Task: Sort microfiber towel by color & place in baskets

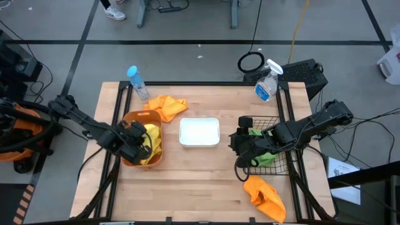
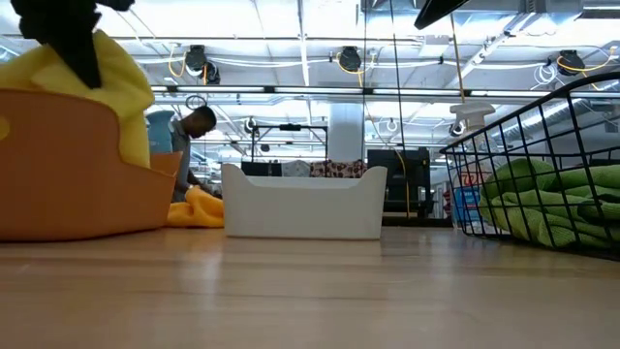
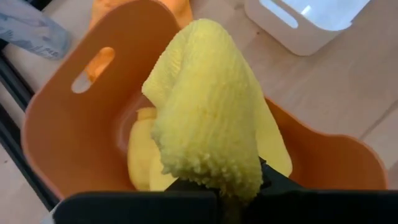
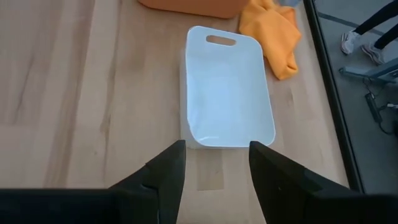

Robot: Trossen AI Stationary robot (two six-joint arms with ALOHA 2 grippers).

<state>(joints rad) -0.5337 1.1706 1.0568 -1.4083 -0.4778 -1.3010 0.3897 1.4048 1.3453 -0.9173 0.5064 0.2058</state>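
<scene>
My left gripper [image 1: 133,141] is over the orange-brown tub [image 1: 131,119] and is shut on a yellow towel [image 3: 205,118]. A second yellow towel [image 3: 140,158] lies on the tub's floor. Green towels [image 1: 265,155] sit in the black wire-mesh basket [image 1: 281,165]. My right gripper [image 4: 214,162] is open and empty at the basket's left side, pointing at the white tub [image 4: 227,93]. One orange towel [image 1: 167,106] lies behind the orange-brown tub. Another orange towel [image 1: 265,195] lies near the table's near edge. My left gripper pinches the yellow towel between its two fingers at a bunched fold [image 3: 217,174]; how many layers, I cannot tell. In the low view the fingers [image 2: 77,44] come from above, and the towel [image 2: 116,87] drapes over the tub's rim and inside it.
A blue-capped bottle [image 1: 137,81] stands at the table's far left. A clear spray bottle [image 1: 267,81] stands at the far right corner. The white tub [image 1: 199,132] sits at mid-table between the two arms. Bare wood [image 1: 187,187] spans the near side.
</scene>
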